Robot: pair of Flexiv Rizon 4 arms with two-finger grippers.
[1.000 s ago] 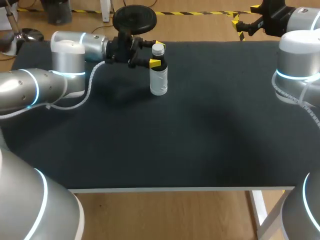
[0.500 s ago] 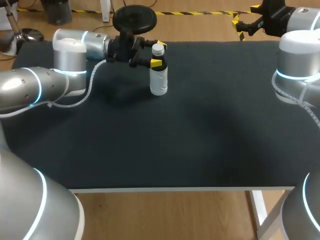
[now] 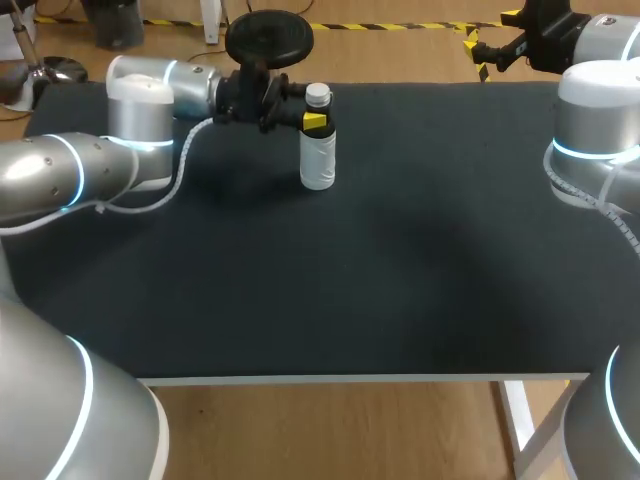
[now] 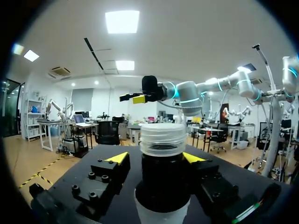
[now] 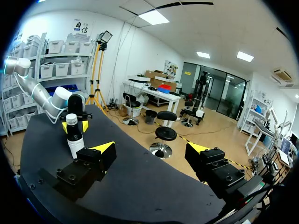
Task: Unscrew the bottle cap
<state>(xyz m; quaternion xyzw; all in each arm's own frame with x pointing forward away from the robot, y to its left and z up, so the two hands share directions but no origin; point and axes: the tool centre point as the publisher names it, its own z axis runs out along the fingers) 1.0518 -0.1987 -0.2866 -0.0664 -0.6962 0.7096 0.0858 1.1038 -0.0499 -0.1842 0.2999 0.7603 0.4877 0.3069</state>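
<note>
Left end effector [image 4: 155, 157] closes on bottle [image 4: 162, 186] just below cap [image 4: 162, 138].

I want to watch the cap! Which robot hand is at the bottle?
The left yellow-tipped gripper, at the dark, white-labelled bottle; the right gripper hangs far off.
</note>
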